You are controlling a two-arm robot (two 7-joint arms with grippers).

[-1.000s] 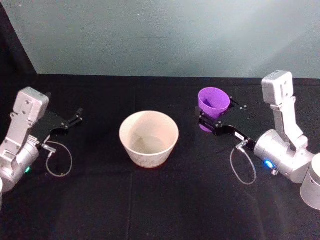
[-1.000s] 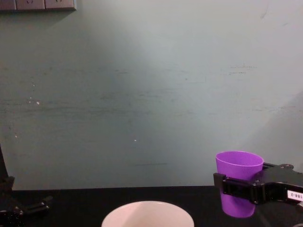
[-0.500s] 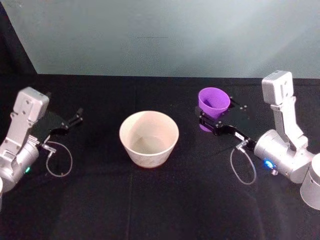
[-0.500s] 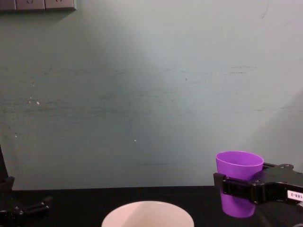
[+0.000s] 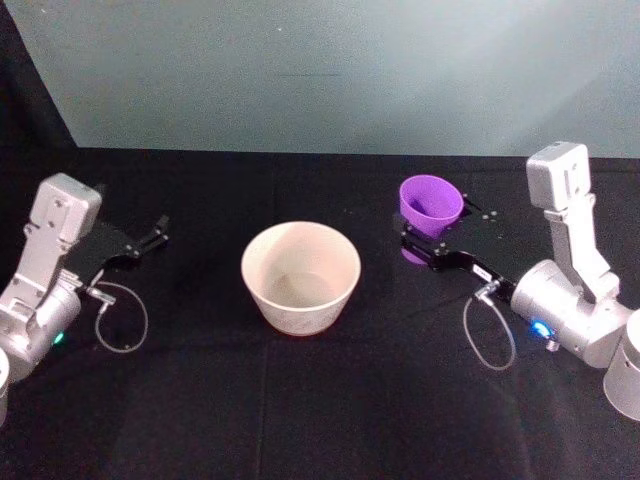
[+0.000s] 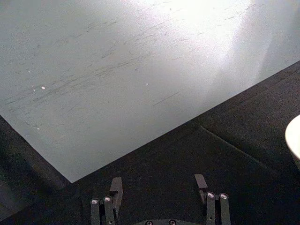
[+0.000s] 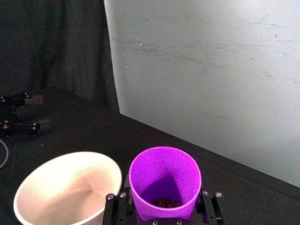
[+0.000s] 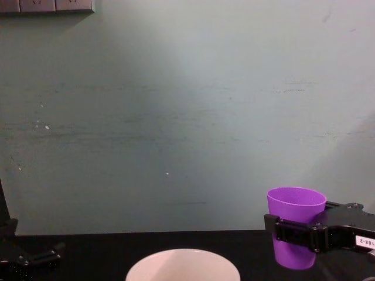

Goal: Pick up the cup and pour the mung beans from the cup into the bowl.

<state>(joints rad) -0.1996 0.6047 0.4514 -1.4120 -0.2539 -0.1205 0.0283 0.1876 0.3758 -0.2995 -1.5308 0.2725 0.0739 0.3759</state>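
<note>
Our two silver arms, each tipped with a black end effector.
Our left arm (image 5: 45, 270) and right arm (image 5: 565, 285) pair boxy pale-grey links with rounded silver joints. A thin grey cable (image 5: 122, 322) loops at each wrist. A small light (image 5: 540, 328) glows blue on the right, greenish on the left. The left end effector (image 6: 158, 183) and right end effector (image 7: 164, 199) carry silver screws (image 6: 93, 201). The right bears a white label (image 8: 363, 240).

The light is soft and even. The pale wall (image 6: 197, 28) glares nearly white in the left wrist view, while the black table (image 5: 300, 400) lies dark and swallows shadows.
</note>
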